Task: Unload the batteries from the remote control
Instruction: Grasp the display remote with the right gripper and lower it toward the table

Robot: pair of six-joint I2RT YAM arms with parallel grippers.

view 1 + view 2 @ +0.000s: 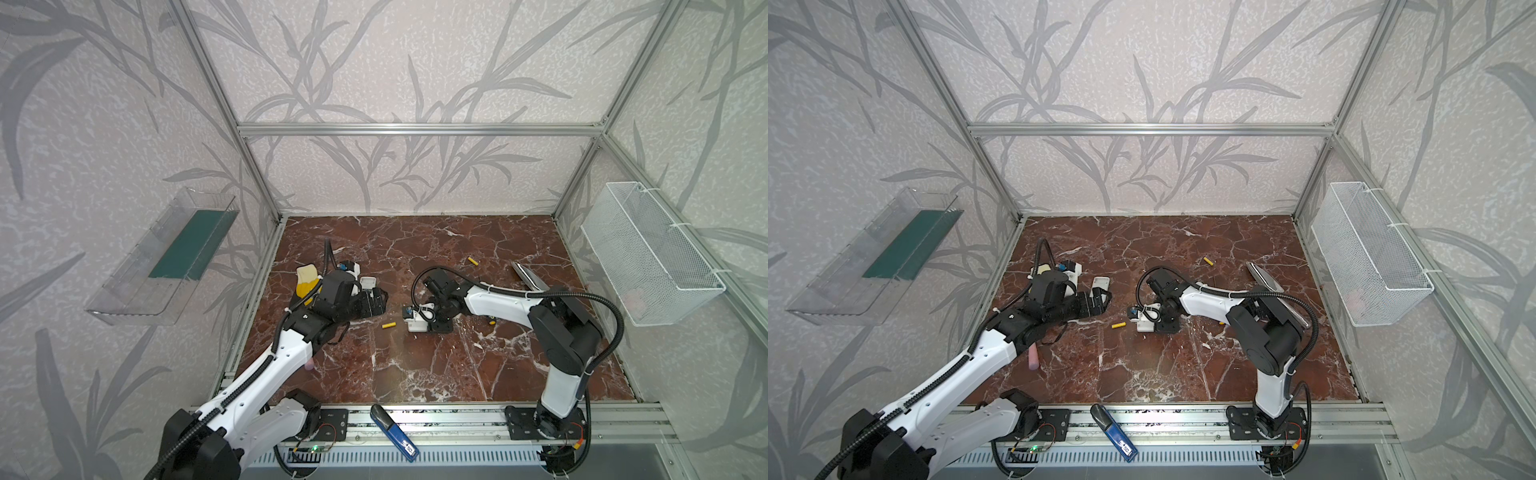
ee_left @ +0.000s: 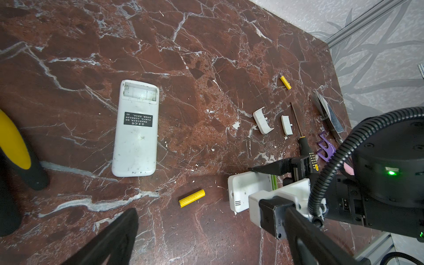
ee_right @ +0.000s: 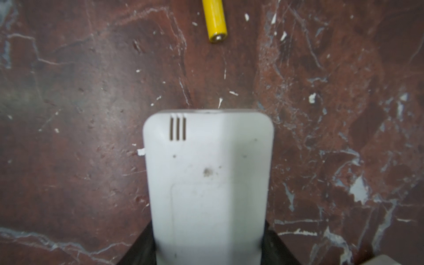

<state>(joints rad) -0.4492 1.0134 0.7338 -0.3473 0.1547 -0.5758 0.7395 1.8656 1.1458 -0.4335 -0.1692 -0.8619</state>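
Your count on the tabletop: yellow batteries, two; white remotes, two; loose white covers, two; screwdriver, one; purple clip, one. Green batteries: mostly hidden, uncountable.

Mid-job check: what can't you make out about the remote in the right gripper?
Battery bay of the held remote: right wrist view, cut off at the bottom edge.
Green batteries: left wrist view, only a sliver behind the right gripper; count unclear.
Both top views: right arm covers the bay.

We see grey leaf-patterned walls, an aluminium frame and a red-brown marble bench.
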